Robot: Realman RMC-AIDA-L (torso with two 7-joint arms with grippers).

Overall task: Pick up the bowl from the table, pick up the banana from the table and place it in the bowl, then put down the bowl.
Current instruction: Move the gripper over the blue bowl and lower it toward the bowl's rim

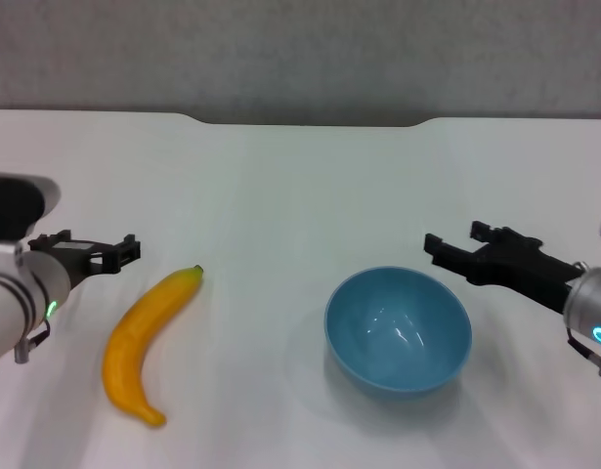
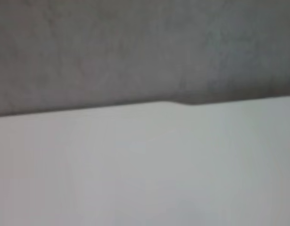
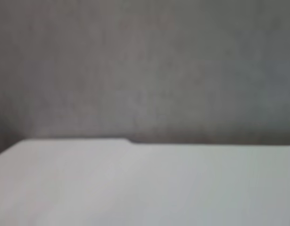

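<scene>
The light-blue bowl stands upright and empty on the white table, right of the middle. The yellow-orange banana lies on the table to the left, its dark stem tip pointing towards the far side. My left gripper is open and empty, just left of the banana's stem end and apart from it. My right gripper is open and empty, just beyond the bowl's right rim, not touching it. Neither wrist view shows the bowl, the banana or any fingers.
The table's far edge has a shallow notch in front of a grey wall. The left wrist view shows bare tabletop and that edge. The right wrist view shows the same tabletop.
</scene>
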